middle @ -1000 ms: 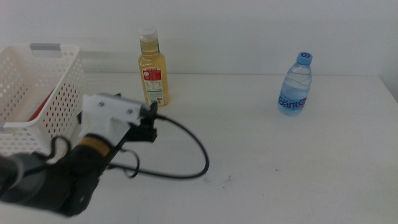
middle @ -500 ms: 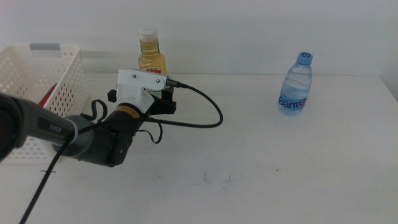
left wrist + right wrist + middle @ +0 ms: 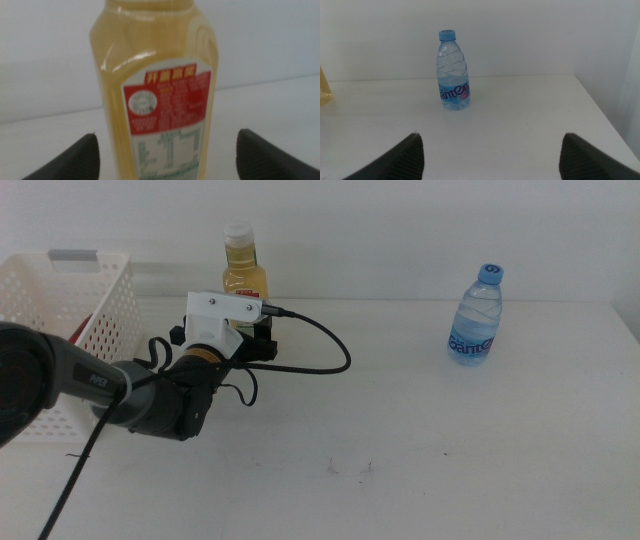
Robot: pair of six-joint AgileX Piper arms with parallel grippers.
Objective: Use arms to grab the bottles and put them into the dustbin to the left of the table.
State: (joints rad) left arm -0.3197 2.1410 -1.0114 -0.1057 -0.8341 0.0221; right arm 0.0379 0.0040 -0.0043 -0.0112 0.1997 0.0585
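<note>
While both arms are visible only in part, these are the quick notes:

Left arm: reaches in from the table's left edge, white wrist housing with a black cable looping off it onto the tabletop.

Left gripper: jaws spread wide, one on each side of the yellow-liquid bottle; neither jaw tip touches it in the wrist view. From the middle view the gripper sits right at the bottle's lower body and hides it.

Yellow-liquid bottle: upright near the table's far edge, left of centre, white cap on, red-white label facing the left wrist camera. Same bottle in the middle view, only neck and shoulders showing above the arm.

Water bottle: upright near the far right corner of the table, blue cap, blue label, well apart from the other bottle. Right wrist view shows it too.

Right gripper: jaws held wide apart, nothing between them, pointed toward the water bottle but well short of it; not visible from the middle view.

Dustbin: white perforated basket at the table's left edge, grey handle on its far rim; something red shows inside, can't tell what.

Table: white, a few small dark marks near the front centre.
</note>
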